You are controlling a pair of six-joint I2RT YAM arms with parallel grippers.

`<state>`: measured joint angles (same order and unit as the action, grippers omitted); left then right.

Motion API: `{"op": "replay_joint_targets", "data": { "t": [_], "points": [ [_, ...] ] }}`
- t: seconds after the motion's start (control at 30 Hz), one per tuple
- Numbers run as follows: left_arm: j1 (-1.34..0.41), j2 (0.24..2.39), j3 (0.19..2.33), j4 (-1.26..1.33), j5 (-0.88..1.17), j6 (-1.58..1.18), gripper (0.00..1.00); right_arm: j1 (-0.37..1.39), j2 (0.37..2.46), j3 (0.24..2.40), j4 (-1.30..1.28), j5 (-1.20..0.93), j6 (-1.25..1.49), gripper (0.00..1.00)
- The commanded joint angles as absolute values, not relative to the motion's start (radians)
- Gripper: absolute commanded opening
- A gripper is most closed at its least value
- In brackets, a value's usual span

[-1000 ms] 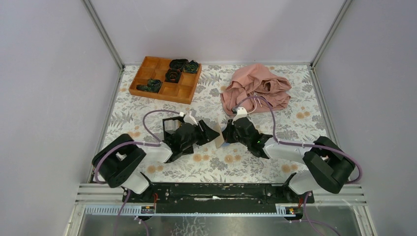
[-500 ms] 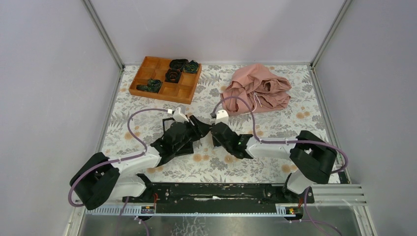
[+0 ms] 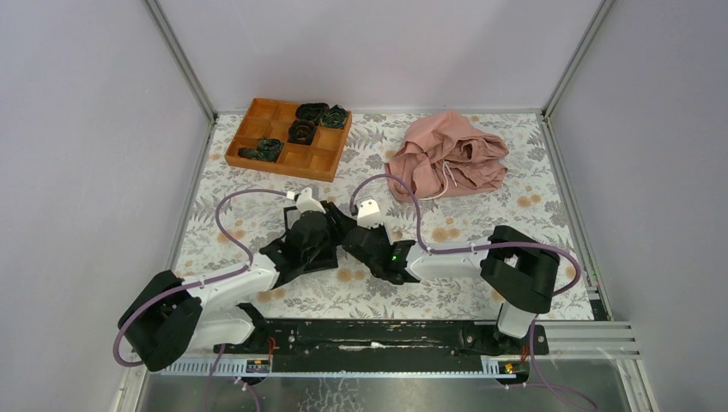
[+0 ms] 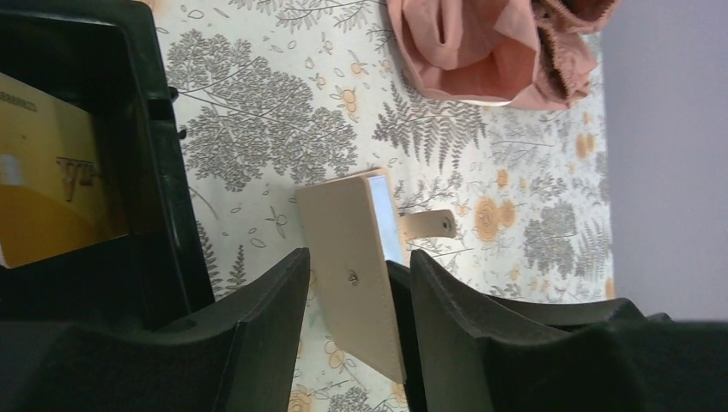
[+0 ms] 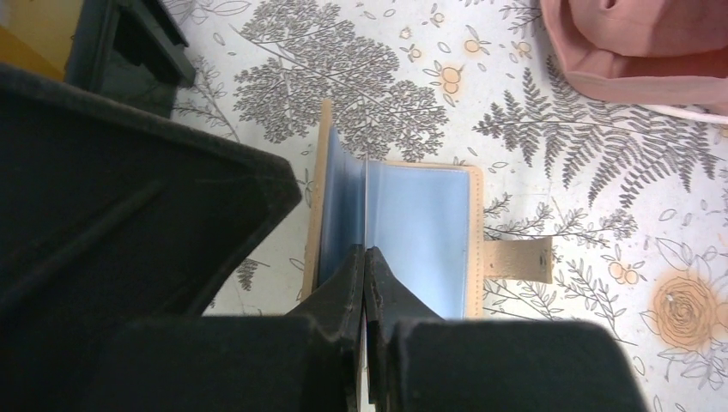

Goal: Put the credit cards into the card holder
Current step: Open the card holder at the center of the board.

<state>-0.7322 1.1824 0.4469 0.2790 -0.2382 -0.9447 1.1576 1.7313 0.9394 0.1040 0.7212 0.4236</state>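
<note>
Right wrist: one card holder [image 5: 421,232], open; right end effector [image 5: 365,254] pinched shut on its blue sleeve. Left end effector [image 4: 359,256] is part open near its cover. One gold card [image 4: 51,180] in black box [image 4: 146,172] beside holder.

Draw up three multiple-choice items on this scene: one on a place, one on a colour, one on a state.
1. Where is the card holder?
A. In the wooden tray.
B. Between the fingers of the right gripper.
C. Under the pink cloth.

2. What colour are its inner sleeves?
A. Blue.
B. Red.
C. Green.

3. What is the state of the right gripper?
A. Wide open.
B. Half open.
C. Shut.

Answers:
1 B: the right wrist view shows one sleeve pinched between the two fingers.
2 A: the right wrist view shows pale blue sleeves inside the tan cover.
3 C: its fingertips meet, closed on the edge of one upright sleeve.
</note>
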Motion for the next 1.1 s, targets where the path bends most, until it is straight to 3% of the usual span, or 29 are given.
{"op": "replay_joint_targets", "data": {
  "t": [0.0,1.07],
  "points": [
    [-0.726,1.203,0.54,0.222,-0.28,-0.897,0.54,1.193,1.769,0.964,0.053,0.781,0.415,0.0],
    [-0.727,1.362,0.778,0.075,-0.284,-0.818,0.54,1.267,1.789,0.974,0.104,0.752,0.372,0.0]
  ]
}}
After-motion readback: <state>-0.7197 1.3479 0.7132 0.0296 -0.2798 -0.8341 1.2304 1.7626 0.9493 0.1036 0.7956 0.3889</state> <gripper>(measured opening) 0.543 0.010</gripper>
